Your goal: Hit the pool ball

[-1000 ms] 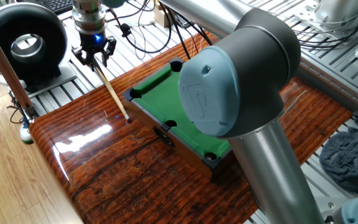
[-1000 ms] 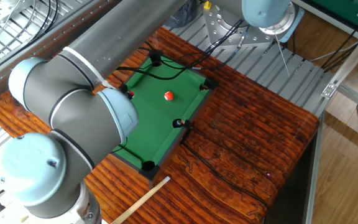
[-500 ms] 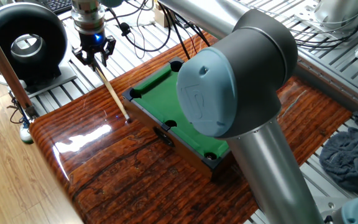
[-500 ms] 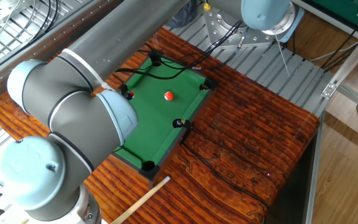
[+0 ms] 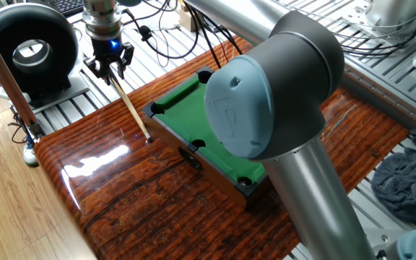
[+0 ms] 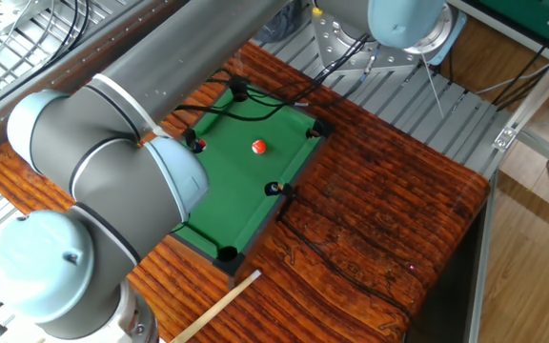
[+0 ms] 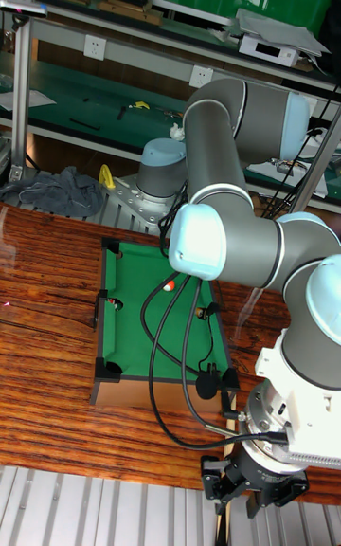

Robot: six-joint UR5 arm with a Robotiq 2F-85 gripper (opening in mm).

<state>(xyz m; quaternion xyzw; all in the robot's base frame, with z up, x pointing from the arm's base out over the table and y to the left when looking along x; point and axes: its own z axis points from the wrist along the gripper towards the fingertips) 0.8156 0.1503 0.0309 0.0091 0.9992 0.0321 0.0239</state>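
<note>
The pool ball (image 6: pixel 258 147) is a small orange-red ball lying on the green felt of the miniature pool table (image 6: pixel 219 210). It also shows beside my arm in the tall fixed view (image 7: pixel 169 286). In one fixed view my arm's elbow hides it. My gripper (image 5: pixel 109 62) hangs off the table's short end, shut on a pale wooden cue stick (image 5: pixel 129 107). The stick slants down and its tip rests on the wooden tabletop just outside the pool table's corner. The stick's end (image 6: pixel 215 307) lies well short of the ball. My gripper (image 7: pixel 244 494) sits at the bottom of the tall view.
Black cables (image 7: pixel 161 356) trail across the felt. A small red item (image 6: pixel 198 145) sits by a side pocket. A black round device (image 5: pixel 27 50) stands behind the gripper, and a grey cloth (image 5: pixel 410 180) lies at the right. The glossy wooden tabletop (image 6: pixel 379 238) surrounds the pool table.
My arm's elbow and forearm have drifted slightly left. The gripper, cue stick and ball stay where they were.
</note>
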